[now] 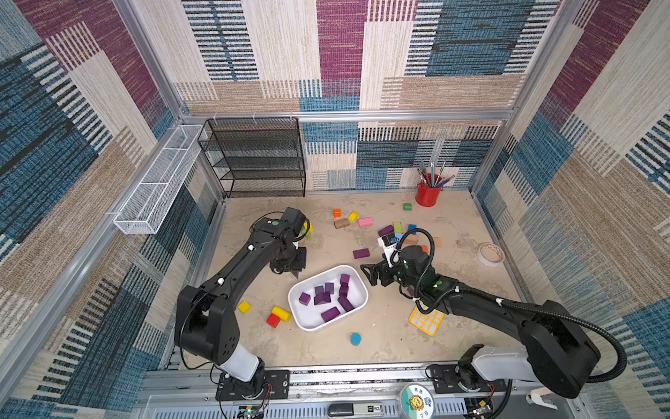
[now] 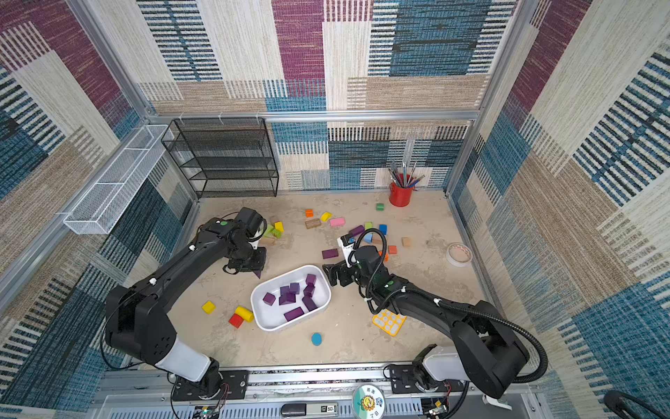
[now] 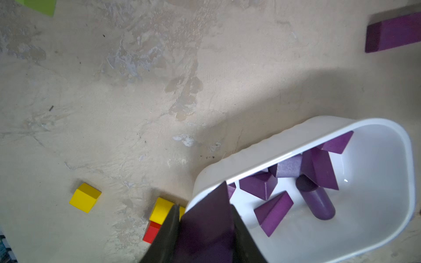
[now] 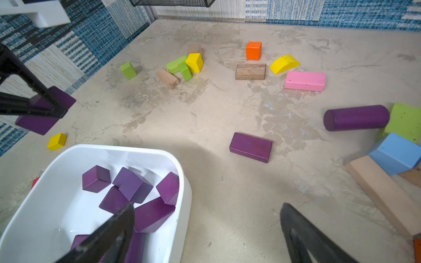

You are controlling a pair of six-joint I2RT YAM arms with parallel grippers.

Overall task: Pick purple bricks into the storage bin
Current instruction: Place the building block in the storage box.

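- Purple bricks (image 1: pixel 321 298), abt eight, already lie in storage bin (image 1: pixel 311 315) mid-table (image 1: pixel 380 326); most of the job looks done.
- Left claw (image 1: pixel 294 270) pinches a purple wedge brick (image 3: pixel 206 218) just beside bin's rim, not yet over it, so drop is pending.
- Right claw (image 1: pixel 367 272) is spread wide & empty, near bin's other end.
- Left to fetch: purple oblong brick (image 4: pixel 250 147) & purple cylinder (image 4: pixel 356 117), both on table, apart from bin.
- Bricks are dark, matte, crisp-edged; bin is white, glossy, shallow, w/ rounded corners.
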